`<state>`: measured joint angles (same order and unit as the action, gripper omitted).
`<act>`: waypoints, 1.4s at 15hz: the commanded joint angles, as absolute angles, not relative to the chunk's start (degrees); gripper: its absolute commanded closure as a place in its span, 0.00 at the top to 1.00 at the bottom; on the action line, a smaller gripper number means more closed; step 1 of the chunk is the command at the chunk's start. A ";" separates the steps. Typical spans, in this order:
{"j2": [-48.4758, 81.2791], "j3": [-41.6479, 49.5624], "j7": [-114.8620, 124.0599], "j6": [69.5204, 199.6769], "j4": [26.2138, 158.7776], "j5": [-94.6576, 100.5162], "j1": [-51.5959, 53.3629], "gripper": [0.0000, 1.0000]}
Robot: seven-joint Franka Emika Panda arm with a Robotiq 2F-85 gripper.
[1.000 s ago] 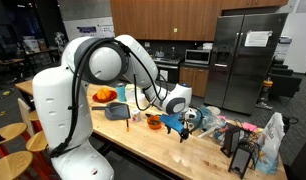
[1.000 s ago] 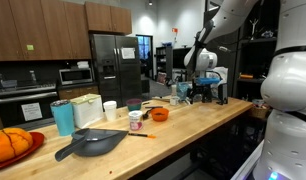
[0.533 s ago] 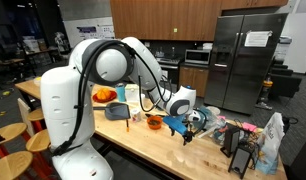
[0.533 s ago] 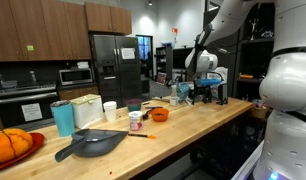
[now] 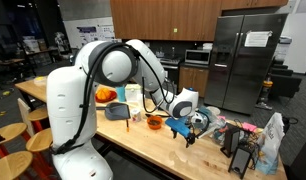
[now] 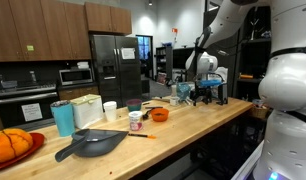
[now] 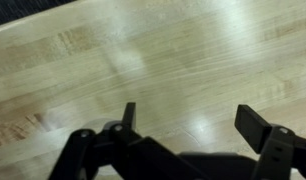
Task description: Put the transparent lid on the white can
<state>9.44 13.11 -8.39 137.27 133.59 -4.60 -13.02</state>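
The white can (image 6: 110, 110) stands upright toward the back of the wooden counter, left of the orange bowl (image 6: 159, 114). My gripper (image 6: 199, 93) hangs low over the counter, well to the right of the can and past the bowl. It also shows in an exterior view (image 5: 188, 131). In the wrist view the gripper (image 7: 193, 120) is open and empty, with wood (image 7: 153, 60) between the fingers. I can faintly make out the transparent lid in the wrist view.
A black pan (image 6: 88, 143), a teal cup (image 6: 62, 117), a white container (image 6: 85, 109) and a small labelled tub (image 6: 135, 120) stand on the counter. An orange plate with a pumpkin lies at one end. Clutter and bags (image 5: 248, 140) crowd the other end.
The arm has shifted a little, carrying the gripper slightly lower and farther along the counter away from the bowl. The gripper stays open.
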 commanded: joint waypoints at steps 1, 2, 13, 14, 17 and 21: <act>11.17 13.65 -11.94 136.27 132.01 -2.85 -14.98 1.00; 11.61 13.76 -12.91 136.30 131.86 -2.66 -15.42 1.00; 11.84 14.17 -27.27 135.28 131.72 1.94 -19.12 1.00; 11.57 14.22 -28.45 134.98 131.90 4.37 -18.69 1.00; 10.82 14.03 -29.84 132.38 132.32 10.16 -17.63 1.00; 11.79 13.57 -28.82 133.66 132.49 9.10 -17.84 1.00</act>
<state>11.83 13.80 -28.91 133.74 132.53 9.02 -17.63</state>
